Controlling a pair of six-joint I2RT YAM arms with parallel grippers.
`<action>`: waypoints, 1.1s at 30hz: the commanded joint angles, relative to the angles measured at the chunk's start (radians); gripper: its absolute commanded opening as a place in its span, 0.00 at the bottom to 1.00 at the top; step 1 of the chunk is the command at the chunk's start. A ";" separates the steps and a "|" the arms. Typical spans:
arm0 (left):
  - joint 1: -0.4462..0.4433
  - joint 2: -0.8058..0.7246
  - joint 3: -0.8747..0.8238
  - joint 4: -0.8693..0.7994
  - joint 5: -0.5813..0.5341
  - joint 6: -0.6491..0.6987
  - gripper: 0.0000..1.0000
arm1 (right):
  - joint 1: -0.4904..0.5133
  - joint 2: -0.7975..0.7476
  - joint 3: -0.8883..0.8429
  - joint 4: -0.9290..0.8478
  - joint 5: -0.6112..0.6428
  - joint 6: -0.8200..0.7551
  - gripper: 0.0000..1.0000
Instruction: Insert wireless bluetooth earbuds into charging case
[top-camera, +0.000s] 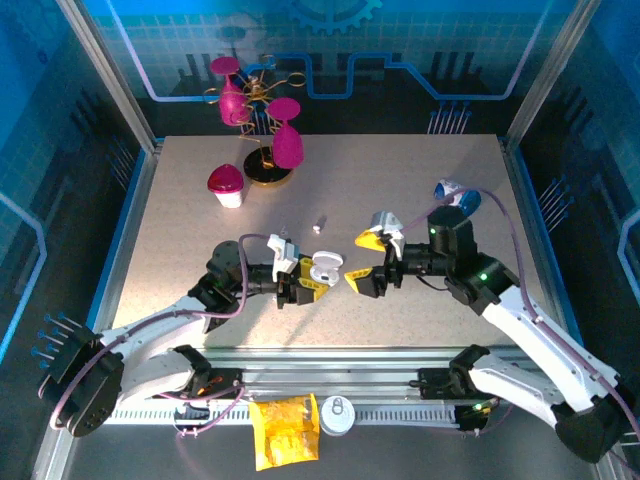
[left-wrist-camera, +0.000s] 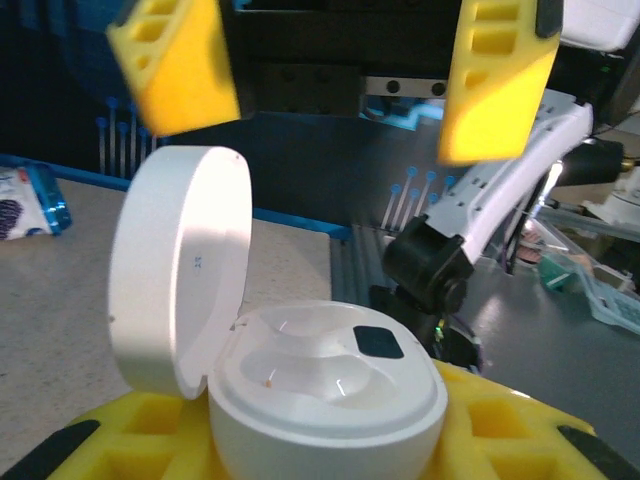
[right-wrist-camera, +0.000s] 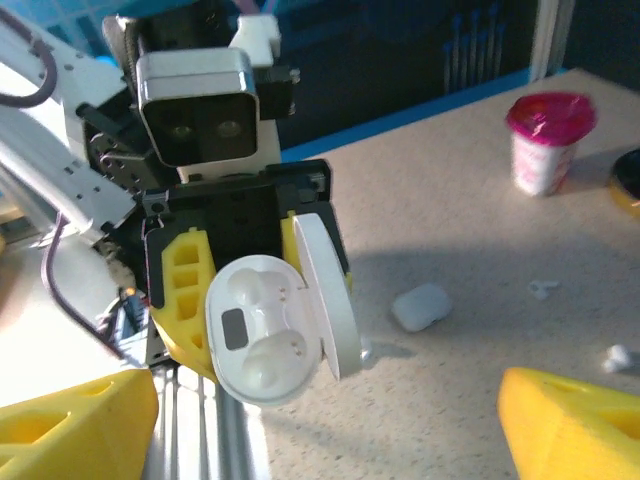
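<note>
Left end effector (top-camera: 310, 283): clenched on the open charging case (left-wrist-camera: 330, 400), wells empty.
Right end effector (left-wrist-camera: 335, 70): spread wide, empty-handed, facing the case.
Earbuds (right-wrist-camera: 543, 290): loose on the counter (top-camera: 420, 180), beyond the case.
Progress: lid up; every insertion apparently remains.

The left arm (top-camera: 150, 335) and right arm (top-camera: 530, 320) are glossy white shells over black joints, trailed by thin lilac cables (right-wrist-camera: 47, 290). The left gripper (top-camera: 322, 275) and right gripper (top-camera: 365, 260) have chunky yellow fingers (left-wrist-camera: 500, 80) with square hollows, and the right arm shows small green lights (top-camera: 481, 275).
</note>
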 joint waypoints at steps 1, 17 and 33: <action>0.019 -0.005 -0.020 0.092 -0.050 0.010 0.29 | -0.076 -0.036 -0.080 0.243 -0.020 0.170 0.89; 0.023 -0.021 -0.038 0.140 -0.058 -0.011 0.29 | -0.124 0.584 0.016 0.307 0.263 0.335 0.85; 0.025 -0.016 -0.069 0.175 -0.096 -0.015 0.28 | -0.041 1.241 0.631 0.047 0.218 0.360 0.64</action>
